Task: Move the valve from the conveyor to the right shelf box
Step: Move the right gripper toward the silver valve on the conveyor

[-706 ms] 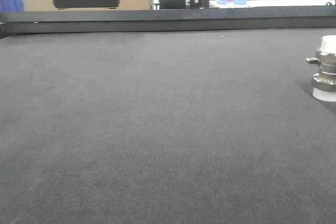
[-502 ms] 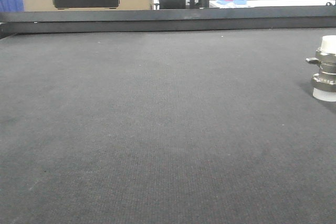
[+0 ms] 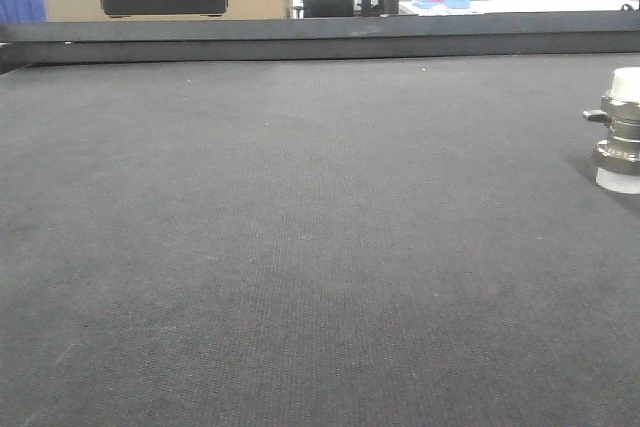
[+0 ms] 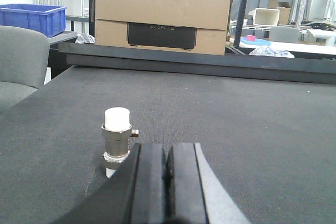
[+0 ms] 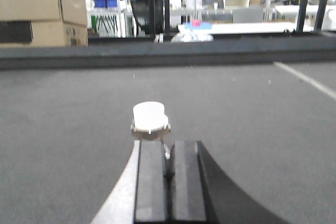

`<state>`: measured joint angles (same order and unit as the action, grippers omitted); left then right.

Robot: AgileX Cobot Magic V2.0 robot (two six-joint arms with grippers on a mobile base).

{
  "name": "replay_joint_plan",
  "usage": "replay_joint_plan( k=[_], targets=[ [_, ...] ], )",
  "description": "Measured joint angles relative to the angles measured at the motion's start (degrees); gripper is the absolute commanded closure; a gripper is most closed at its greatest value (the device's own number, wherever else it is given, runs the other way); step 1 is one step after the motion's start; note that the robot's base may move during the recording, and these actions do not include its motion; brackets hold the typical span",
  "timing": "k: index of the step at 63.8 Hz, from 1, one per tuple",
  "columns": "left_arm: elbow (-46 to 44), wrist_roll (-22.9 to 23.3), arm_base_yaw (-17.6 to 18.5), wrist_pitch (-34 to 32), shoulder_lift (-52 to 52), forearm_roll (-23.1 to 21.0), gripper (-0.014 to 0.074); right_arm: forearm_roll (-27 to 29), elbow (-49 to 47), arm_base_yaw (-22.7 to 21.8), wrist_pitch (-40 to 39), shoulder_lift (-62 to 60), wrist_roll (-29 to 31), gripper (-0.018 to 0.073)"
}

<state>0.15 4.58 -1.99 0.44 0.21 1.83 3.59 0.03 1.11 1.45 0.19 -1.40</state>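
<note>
A silvery valve (image 3: 620,132) with white caps stands upright on the dark grey conveyor (image 3: 300,227) at the right edge of the front view. In the left wrist view a valve (image 4: 116,140) stands upright just ahead and left of my left gripper (image 4: 167,148), which is shut and empty. In the right wrist view a valve (image 5: 150,121) stands right at the tips of my right gripper (image 5: 169,145), slightly left of the gap. That gripper's jaws are closed together. I cannot tell whether these views show one valve or two.
The conveyor's black raised rim (image 3: 300,42) runs along the far side. Behind it stand a cardboard box (image 4: 163,17), a blue bin (image 4: 31,17), a grey chair (image 4: 21,59) at the left and tables with metal frames (image 5: 236,24).
</note>
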Motion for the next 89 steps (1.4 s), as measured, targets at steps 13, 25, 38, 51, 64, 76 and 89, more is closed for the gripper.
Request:
replay_joint_plan(
  k=[13, 25, 38, 51, 64, 76, 89],
  targets=[
    [0.0, 0.0, 0.0, -1.9, 0.0, 0.0, 0.0708, 0.0, 0.0, 0.0, -1.8, 0.0, 0.0, 0.0711],
    [0.0, 0.0, 0.0, -10.2, 0.0, 0.0, 0.0708, 0.0, 0.0, 0.0, -6.4, 0.0, 0.0, 0.0711],
    [-8.0, 0.0, 0.0, -5.7, -0.1, 0.0, 0.0708, 0.0, -8.9, 0.0, -3.5, -0.1, 0.0, 0.071],
    [-25.8, 0.0, 0.0, 9.0, 8.6, 3.4, 0.047, 0.0, -23.2, 0.0, 3.5, 4.9, 0.0, 0.0409],
    [-37.8, 0.0, 0.0, 16.3, 22.3, 3.8, 0.0067, 0.0, -31.5, 0.0, 6.2, 17.9, 0.0, -0.0009],
    [-45.1, 0.0, 0.0, 23.2, 32.7, -1.8, -0.0003, -0.1, -35.8, 0.0, 7.2, 29.7, 0.0, 0.0001],
    [-48.5, 0.0, 3.1, 26.3, 37.1, -2.5, -0.0003, -0.2, -52.0, 0.2, 22.3, 43.9, 1.4, 0.0001]
  ],
)
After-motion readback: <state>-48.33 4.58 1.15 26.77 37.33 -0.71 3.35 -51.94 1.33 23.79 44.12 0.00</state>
